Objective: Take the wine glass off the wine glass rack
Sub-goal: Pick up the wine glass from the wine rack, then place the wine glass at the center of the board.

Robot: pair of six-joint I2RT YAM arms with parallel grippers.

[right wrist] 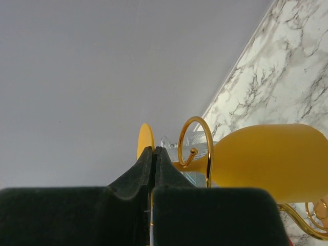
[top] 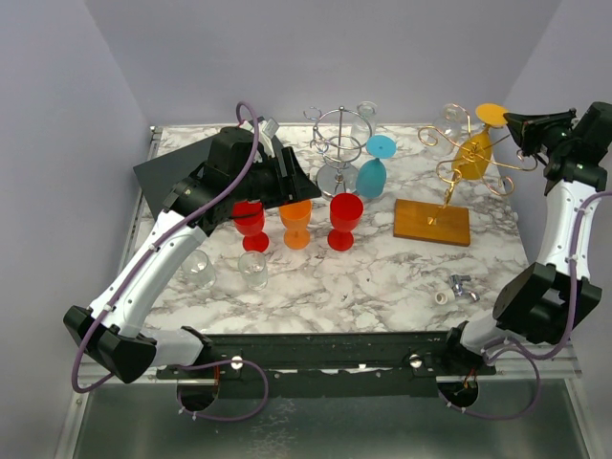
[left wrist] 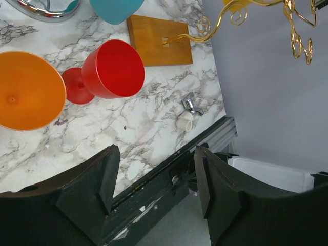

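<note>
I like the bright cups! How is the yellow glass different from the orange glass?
The yellow glass hangs foot-up on the gold rack; the orange glass stands upright on the table. The yellow glass is by the shut right claw; the orange glass is by the open left claw. Both are coloured stemmed wine glasses.

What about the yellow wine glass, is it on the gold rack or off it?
On. The yellow wine glass hangs from the gold rack by its wire arms, foot uppermost, bowl below.

A yellow wine glass (top: 475, 148) hangs tilted on the gold rack (top: 432, 222).
</note>
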